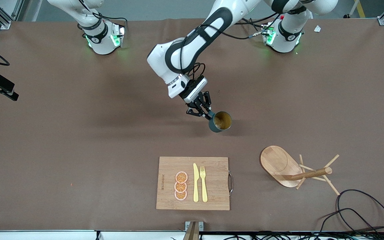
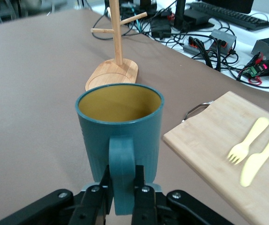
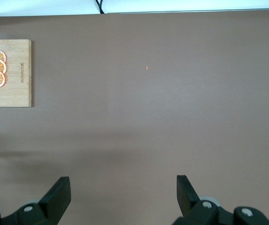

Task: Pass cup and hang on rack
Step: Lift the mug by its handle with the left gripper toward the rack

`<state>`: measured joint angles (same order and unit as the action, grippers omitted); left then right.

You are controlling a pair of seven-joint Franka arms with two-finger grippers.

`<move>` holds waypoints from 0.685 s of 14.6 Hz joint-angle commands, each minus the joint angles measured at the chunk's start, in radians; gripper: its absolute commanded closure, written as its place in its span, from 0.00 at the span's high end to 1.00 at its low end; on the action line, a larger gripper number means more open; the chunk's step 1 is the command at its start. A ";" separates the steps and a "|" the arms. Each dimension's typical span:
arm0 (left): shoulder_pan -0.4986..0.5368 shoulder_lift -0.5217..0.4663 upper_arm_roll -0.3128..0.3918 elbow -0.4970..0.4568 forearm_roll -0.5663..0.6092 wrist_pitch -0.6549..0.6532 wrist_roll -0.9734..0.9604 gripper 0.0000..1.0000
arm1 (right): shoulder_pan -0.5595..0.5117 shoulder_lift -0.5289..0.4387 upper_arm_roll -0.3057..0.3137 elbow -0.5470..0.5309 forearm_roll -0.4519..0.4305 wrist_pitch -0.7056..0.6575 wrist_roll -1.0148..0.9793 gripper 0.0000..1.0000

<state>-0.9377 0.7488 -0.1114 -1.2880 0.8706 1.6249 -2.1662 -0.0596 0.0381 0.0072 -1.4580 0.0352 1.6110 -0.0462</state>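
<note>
The left hand (image 1: 201, 111) is pinched tight on the handle of the cup (image 1: 221, 121) over the middle of the table (image 1: 62, 140), and the rack (image 1: 290, 168) stands nearer the front camera, toward the left arm's end, while the right hand (image 3: 123, 194) waits wide open.

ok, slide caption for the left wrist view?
Left hand shut on the cup handle, rack upright ahead.
</note>
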 commanded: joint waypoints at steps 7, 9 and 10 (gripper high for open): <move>0.253 -0.331 -0.007 -0.024 -0.402 0.079 0.357 0.00 | -0.016 0.005 0.011 0.011 0.008 -0.005 0.011 1.00; 0.313 -0.359 -0.007 -0.024 -0.478 0.098 0.381 0.00 | -0.016 0.005 0.010 0.011 0.008 -0.005 0.011 1.00; 0.335 -0.370 -0.007 -0.024 -0.504 0.098 0.384 0.00 | -0.016 0.005 0.011 0.011 0.008 -0.005 0.011 1.00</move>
<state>-0.6455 0.4197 -0.1107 -1.2816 0.4221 1.7010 -1.7988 -0.0598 0.0381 0.0064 -1.4579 0.0352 1.6110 -0.0462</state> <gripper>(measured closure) 0.793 0.000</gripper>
